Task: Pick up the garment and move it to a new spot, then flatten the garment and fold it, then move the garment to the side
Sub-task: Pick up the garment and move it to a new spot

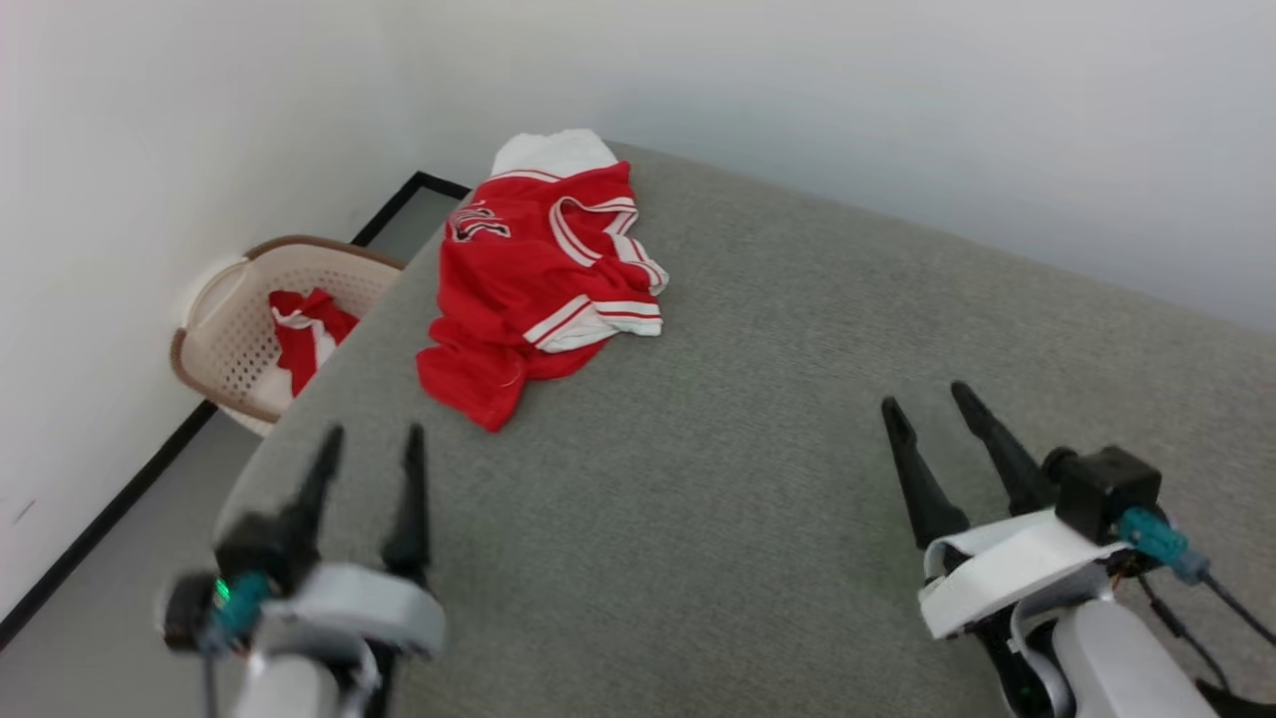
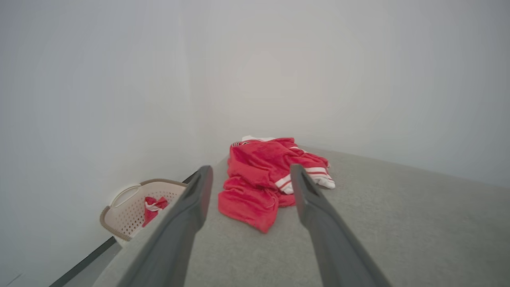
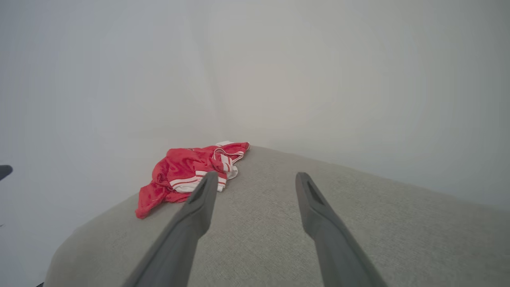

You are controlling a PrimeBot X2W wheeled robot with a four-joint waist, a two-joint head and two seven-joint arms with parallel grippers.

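**Step 1: Acquire the Garment**

The basket (image 1: 234,329), at 9 o'clock in the head view, stands off the work surface; disregard it. The left gripper (image 1: 374,434), at 7 o'clock, has its fingers spread and holds nothing. The garment (image 1: 528,289) lies crumpled at 11 o'clock on the grey padded surface (image 1: 778,419), near its left edge. Its long axis runs 7 to 1 o'clock, with the red hem corner nearest and the white sleeve farthest. The right gripper (image 1: 925,396), at 4 o'clock, is likewise spread and empty. Recommended: advance the left arm, pinch a raised fold near the hem, and lift clear of the edge before translating.
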